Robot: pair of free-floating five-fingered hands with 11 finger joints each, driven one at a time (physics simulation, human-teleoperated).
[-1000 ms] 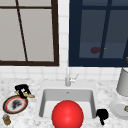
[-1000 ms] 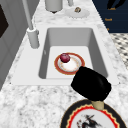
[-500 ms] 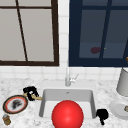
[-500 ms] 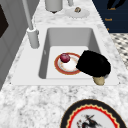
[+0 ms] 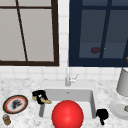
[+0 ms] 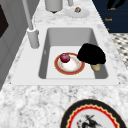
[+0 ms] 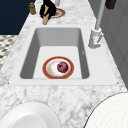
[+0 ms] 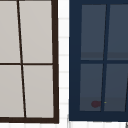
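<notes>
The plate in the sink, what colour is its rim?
The plate has an orange-red rim around a white middle, clearest in the right side view.

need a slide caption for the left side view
Left hand grips a tan object over the sink, beside a red-rimmed plate carrying a dark red fruit.

Sink: white basin (image 6: 50,37), red-rimmed plate (image 6: 70,65) with dark red fruit (image 6: 65,57), possibly a plum.
Left counter: round patterned plate (image 5: 15,104).
Faucet: grey (image 5: 68,77).
</notes>
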